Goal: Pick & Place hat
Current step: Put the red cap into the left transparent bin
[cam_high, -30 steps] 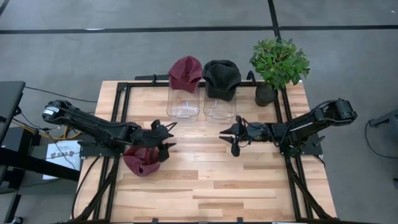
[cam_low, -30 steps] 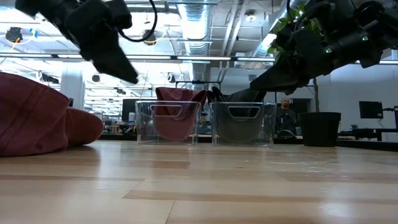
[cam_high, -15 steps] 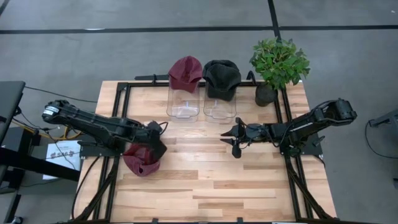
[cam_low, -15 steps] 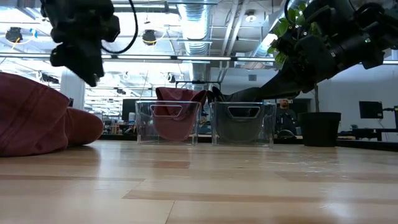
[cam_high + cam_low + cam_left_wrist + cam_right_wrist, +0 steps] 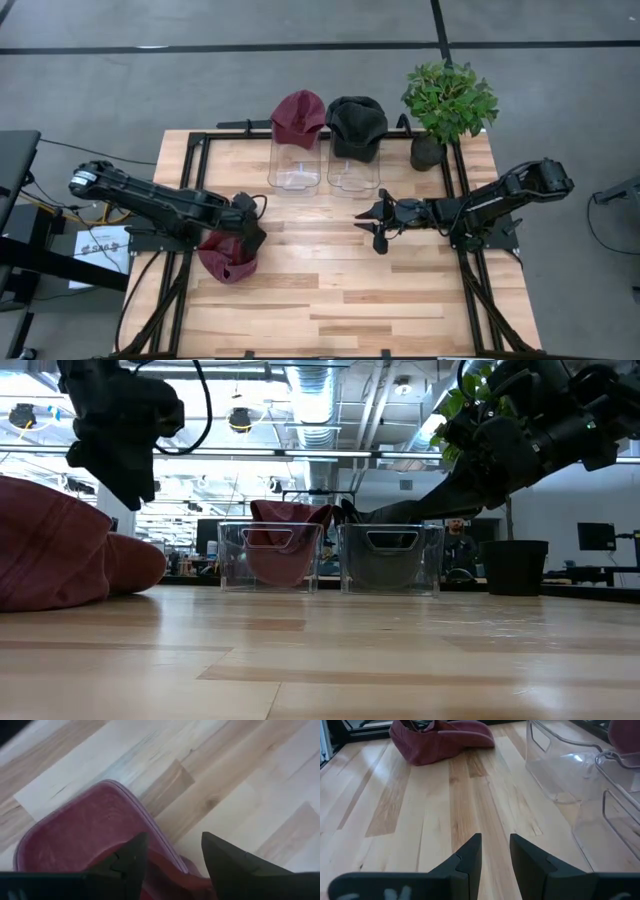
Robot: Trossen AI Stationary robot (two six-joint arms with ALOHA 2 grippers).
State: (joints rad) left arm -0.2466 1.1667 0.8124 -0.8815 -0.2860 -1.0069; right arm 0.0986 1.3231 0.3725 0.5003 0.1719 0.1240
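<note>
Left wrist view: maroon hat (image 5: 95,840) under open left hand (image 5: 172,851).

You have one hat (image 5: 228,260) lying on the table's (image 5: 400,290) left side under the left gripper (image 5: 250,238), two bins (image 5: 325,165) side by side at the back holding hats, a plant (image 5: 447,105) to their right

No readable text, label, brand, number or sign is showing on anything in these views; the white sheet (image 5: 103,246) lying beside the table's left edge is carrying dark print too small to make out.
</note>
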